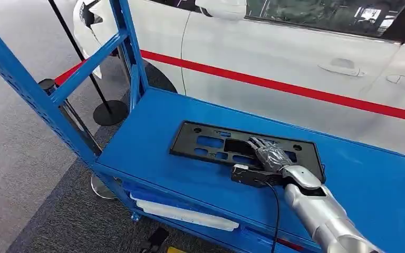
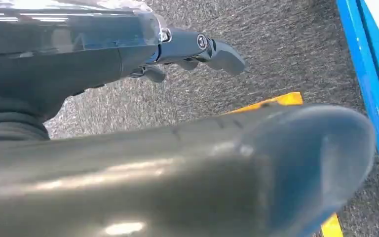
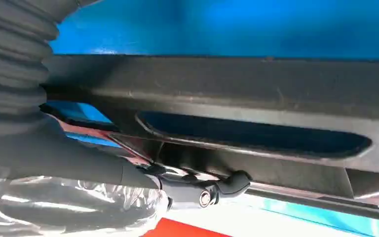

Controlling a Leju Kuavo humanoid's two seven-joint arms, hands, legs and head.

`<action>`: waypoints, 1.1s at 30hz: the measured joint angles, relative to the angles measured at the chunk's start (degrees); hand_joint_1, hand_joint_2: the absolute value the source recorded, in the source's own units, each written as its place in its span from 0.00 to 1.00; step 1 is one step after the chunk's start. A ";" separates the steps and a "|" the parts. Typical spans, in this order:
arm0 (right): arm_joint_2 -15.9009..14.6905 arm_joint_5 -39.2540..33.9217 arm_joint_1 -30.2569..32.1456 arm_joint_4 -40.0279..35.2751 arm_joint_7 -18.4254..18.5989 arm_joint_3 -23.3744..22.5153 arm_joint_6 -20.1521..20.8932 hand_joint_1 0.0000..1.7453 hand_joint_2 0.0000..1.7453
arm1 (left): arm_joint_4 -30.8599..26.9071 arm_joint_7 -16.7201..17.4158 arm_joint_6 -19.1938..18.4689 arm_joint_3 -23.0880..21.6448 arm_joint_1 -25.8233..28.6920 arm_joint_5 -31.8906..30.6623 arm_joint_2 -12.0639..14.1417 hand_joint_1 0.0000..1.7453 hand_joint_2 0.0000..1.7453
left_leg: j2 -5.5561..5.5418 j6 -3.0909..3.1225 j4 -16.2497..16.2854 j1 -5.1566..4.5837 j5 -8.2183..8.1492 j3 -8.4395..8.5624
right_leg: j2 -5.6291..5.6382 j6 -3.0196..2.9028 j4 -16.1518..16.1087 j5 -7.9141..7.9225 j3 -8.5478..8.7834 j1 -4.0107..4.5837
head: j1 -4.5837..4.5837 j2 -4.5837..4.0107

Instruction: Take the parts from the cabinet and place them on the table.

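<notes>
Black plastic part [image 1: 242,147], flat frame w/ cut-out slots, lying flat on the blue worktop [image 1: 153,158], roughly mid-surface, long edge running parallel to the white car [image 1: 295,58] behind. Right hand [image 1: 268,154] resting on top of the part, near its right-hand portion, fingers stretched fwd over the panel; silver forearm coming in from lower right w/ black cable trailing off the wrist. Close up from right wrist cam: dark fingers [image 3: 217,185] pressed against the part's edge [image 3: 227,98], long slot visible just beside them; grip or mere contact, can't tell. Left hand [image 2: 197,49] hanging down over grey carpet [image 2: 276,44], dark fingers loosely curled, nothing in them; blue frame edge alongside, yellow floor marking [image 2: 281,98] beneath. Red stripe [image 1: 295,89] along the car's side. Black stanchion post w/ round base [image 1: 111,112] on floor left of the blue upright [image 1: 31,89].
</notes>
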 joint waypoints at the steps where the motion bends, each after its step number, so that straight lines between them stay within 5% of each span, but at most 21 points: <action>1: 0.00 -0.04 0.14 0.00 0.00 -0.11 -0.02 0.00 0.00 | 0.00 0.00 0.00 0.00 -0.06 -0.18 0.00 0.00 0.00 | 0.00 0.09 0.01 -0.01 -0.04 0.00 | 0.00 0.64 -0.12 0.03 0.07 -0.05 | 0.00 0.00; 2: 0.00 -0.02 0.31 0.00 0.00 -0.15 -0.19 0.00 0.00 | 0.00 0.00 0.00 0.00 -0.10 -0.18 0.00 0.00 0.00 | 0.00 0.14 0.02 -0.02 -0.07 0.01 | 0.00 1.03 -0.19 -0.01 0.12 -0.09 | 0.00 0.00; 12: 0.02 0.55 0.84 -0.02 0.48 -0.20 -1.22 0.00 0.00 | 0.00 0.42 0.22 0.00 -0.24 -0.29 -0.02 0.00 0.00 | -0.02 0.16 0.00 -0.01 -0.11 0.07 | -0.01 1.39 -0.14 -0.11 0.13 -0.01 | 0.00 0.00; 13: 0.00 0.55 0.84 -0.02 0.48 -0.22 -1.25 0.00 1.00 | 0.00 0.44 0.28 0.00 -0.24 -0.29 -0.04 0.00 0.00 | -0.02 0.15 0.00 -0.01 -0.10 0.07 | -0.01 1.39 -0.12 -0.11 0.13 0.02 | 0.00 0.00; 22: 0.00 0.83 0.83 -0.07 0.68 -0.63 -1.55 0.00 1.00 | 0.00 -0.42 0.09 0.00 -0.22 -0.37 -0.04 0.00 0.00 | -0.02 0.13 -0.01 0.04 -0.11 0.09 | -0.01 1.30 -0.02 -0.17 0.09 0.03 | 0.00 0.00; 23: 0.00 0.83 0.83 -0.07 0.66 -0.68 -1.68 0.00 1.00 | 0.00 -0.76 -0.11 0.00 -0.22 -0.44 -0.04 0.00 1.00 | -0.02 0.13 -0.01 0.05 -0.11 0.09 | -0.01 1.29 -0.03 -0.17 0.09 0.03 | 0.00 0.00; 33: -0.04 0.39 0.83 -0.07 0.44 -1.49 -2.62 0.00 1.00 | 0.00 -1.14 -0.24 -0.02 -0.21 -1.27 -0.13 0.00 1.00 | -0.01 0.10 -0.01 0.04 -0.13 0.12 | 0.00 1.29 -0.03 -0.18 0.09 0.02 | 0.00 0.00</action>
